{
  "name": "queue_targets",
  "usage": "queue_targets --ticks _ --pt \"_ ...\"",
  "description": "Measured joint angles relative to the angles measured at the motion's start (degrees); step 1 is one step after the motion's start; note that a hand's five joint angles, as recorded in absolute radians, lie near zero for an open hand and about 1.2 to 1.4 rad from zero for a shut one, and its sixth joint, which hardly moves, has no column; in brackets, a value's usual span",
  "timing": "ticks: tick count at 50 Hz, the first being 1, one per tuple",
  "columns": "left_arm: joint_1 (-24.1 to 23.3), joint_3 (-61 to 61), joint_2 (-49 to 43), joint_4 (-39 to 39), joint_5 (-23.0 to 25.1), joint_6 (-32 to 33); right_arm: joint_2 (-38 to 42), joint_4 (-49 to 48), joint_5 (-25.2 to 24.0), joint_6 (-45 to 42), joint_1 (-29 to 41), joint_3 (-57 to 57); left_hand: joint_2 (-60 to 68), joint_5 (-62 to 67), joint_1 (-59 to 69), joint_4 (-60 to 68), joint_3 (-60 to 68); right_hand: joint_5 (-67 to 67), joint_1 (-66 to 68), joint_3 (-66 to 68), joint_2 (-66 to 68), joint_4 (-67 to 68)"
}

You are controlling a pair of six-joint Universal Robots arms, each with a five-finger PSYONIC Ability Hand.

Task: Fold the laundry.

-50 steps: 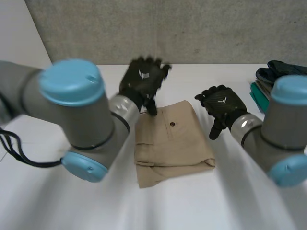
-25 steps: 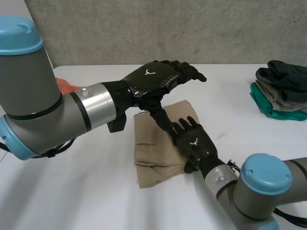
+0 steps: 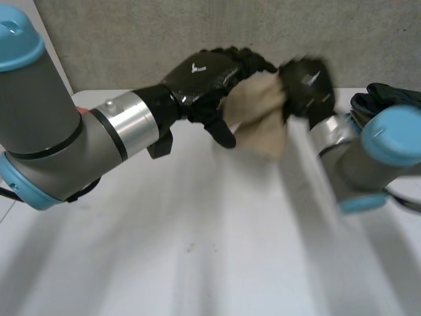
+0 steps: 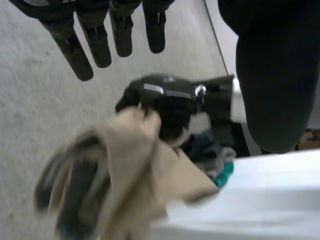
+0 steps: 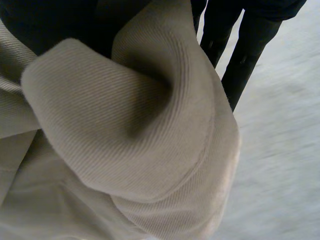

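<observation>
The tan trousers (image 3: 264,125) hang bunched in the air above the white table (image 3: 197,250), off its surface. My right hand (image 3: 308,85) is clenched on their upper part, and in the left wrist view my right hand (image 4: 170,102) shows its curled fingers dug into the tan trousers (image 4: 145,175). The right wrist view has the tan trousers (image 5: 125,130) folded over under the palm, with dark fingers (image 5: 247,50) beside them. My left hand (image 3: 207,72) is raised just beside the cloth, open, with its straight fingers (image 4: 100,45) and its thumb (image 4: 270,80) spread apart and nothing between them.
A stack of folded clothes (image 3: 385,105), dark on top and teal below, sits at the table's far right edge; the stack of clothes (image 4: 217,157) lies behind my right hand in the left wrist view. A grey wall (image 3: 197,33) stands behind the table.
My right hand has closed on the trousers and lifted them off the table, up and to the right. My left hand stays raised and open beside them.
</observation>
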Motion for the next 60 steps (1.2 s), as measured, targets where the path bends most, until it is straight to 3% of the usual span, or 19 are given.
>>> queue_targets --ticks 7,12,15,25,31,34,35,38,42,49,54,60 --pt "0.01 0.13 1.79 3.24 -0.01 -4.88 -0.17 -0.11 -1.60 4.64 -12.84 -11.56 0.00 0.00 0.00 0.00 0.00 0.67 0.00 0.00 0.00 0.07" --pt "-0.26 -0.35 2.00 4.01 0.07 -6.42 5.02 0.36 -5.00 5.93 -21.52 -18.82 0.00 0.00 0.00 0.00 -0.01 0.62 0.00 0.78 0.22 0.13" --pt "-0.93 -1.11 1.87 4.20 0.18 -6.60 11.80 1.52 -9.44 6.33 -28.12 -24.41 0.00 0.00 0.00 0.00 0.00 0.62 0.00 1.20 0.53 0.24" --pt "-2.04 -2.57 0.64 4.50 0.25 -6.05 28.29 7.92 -21.82 6.72 -38.63 -34.21 0.00 0.00 0.00 0.00 0.00 0.62 0.00 1.20 0.52 0.38" --pt "-2.22 -2.77 -0.11 4.66 0.25 -6.02 32.07 9.18 -26.24 7.03 -40.45 -34.74 0.00 0.00 0.00 0.00 0.00 0.62 0.00 1.77 0.52 0.38" --pt "-2.37 -2.77 -0.32 4.75 0.22 -6.02 32.32 9.14 -27.16 6.90 -40.97 -33.70 0.00 0.00 0.00 0.00 0.00 -20.38 -21.70 -19.81 -21.94 -20.47" --pt "-2.44 -2.77 -0.35 4.78 0.21 -6.03 31.75 9.08 -26.86 6.78 -41.17 -32.91 0.00 0.00 0.00 0.00 0.00 -30.21 -33.18 -32.45 -35.56 -32.13" --pt "-2.55 -2.77 -0.31 4.82 0.18 -6.05 29.73 9.14 -25.39 6.58 -41.45 -31.04 0.00 0.00 0.00 0.00 0.00 -39.52 -45.12 -48.04 -50.00 -48.17" --pt "-2.69 -2.78 -0.08 4.85 0.09 -6.10 23.02 9.99 -21.36 6.33 -42.41 -25.82 -0.06 0.00 0.00 -0.06 0.00 -47.86 -46.27 -52.40 -53.40 -56.44" --pt "-2.44 -2.73 0.44 5.03 -0.98 -6.13 11.05 13.99 -17.22 4.36 -46.87 -16.87 -0.25 -0.16 0.00 -0.29 -0.24 -48.49 -46.27 -52.40 -53.40 -56.47" --pt "-0.05 -1.27 0.62 6.04 -8.09 -5.82 2.03 15.83 -13.56 -3.77 -48.60 -11.16 -0.25 -0.16 0.00 -0.29 -0.24 -48.49 -46.27 -52.40 -53.40 -56.47" --pt "6.76 2.35 -0.40 7.46 -18.82 -1.77 -7.17 12.88 -10.22 -11.00 -44.82 -6.54 -0.25 -0.16 0.00 -0.29 -0.24 -48.49 -46.27 -52.40 -53.40 -56.47"
